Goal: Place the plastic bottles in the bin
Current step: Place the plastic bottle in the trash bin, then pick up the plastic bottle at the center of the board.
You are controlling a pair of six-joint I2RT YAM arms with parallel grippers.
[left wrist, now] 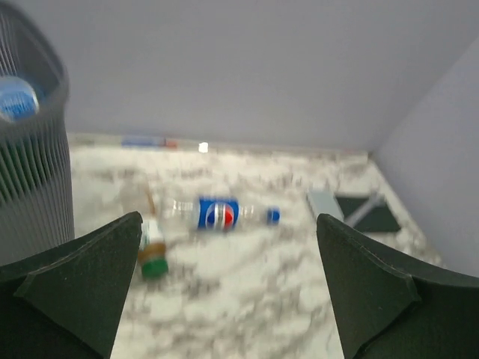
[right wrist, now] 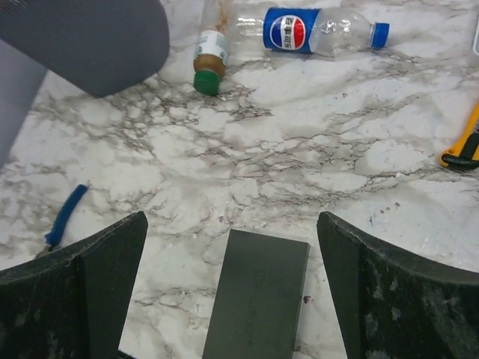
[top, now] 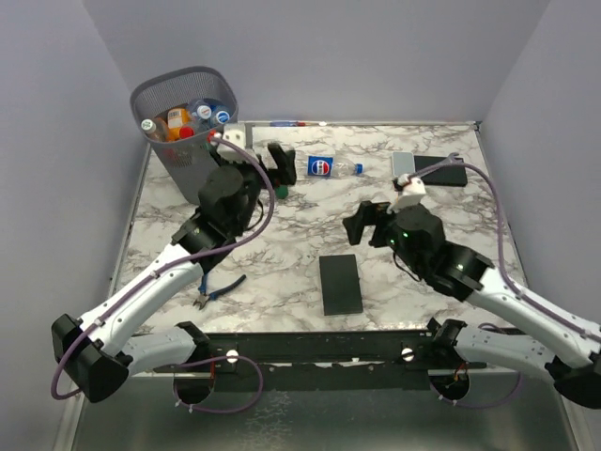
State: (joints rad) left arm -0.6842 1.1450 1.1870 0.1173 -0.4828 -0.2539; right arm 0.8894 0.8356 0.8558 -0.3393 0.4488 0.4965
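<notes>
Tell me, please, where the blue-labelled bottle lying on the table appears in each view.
Top external: blue-labelled bottle at the far middle of the table.
Left wrist: picture centre, lying sideways.
Right wrist: top edge, right of centre.
Shared landmark: the green-capped bottle lying just left of it.

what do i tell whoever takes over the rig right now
The left gripper is open and empty, beside the bin.
The right gripper is open and empty, over the black slab.
Done: several bottles are in the bin.
Left: two on the table, the blue-label bottle and the green-cap bottle, both close to the left gripper.
</notes>
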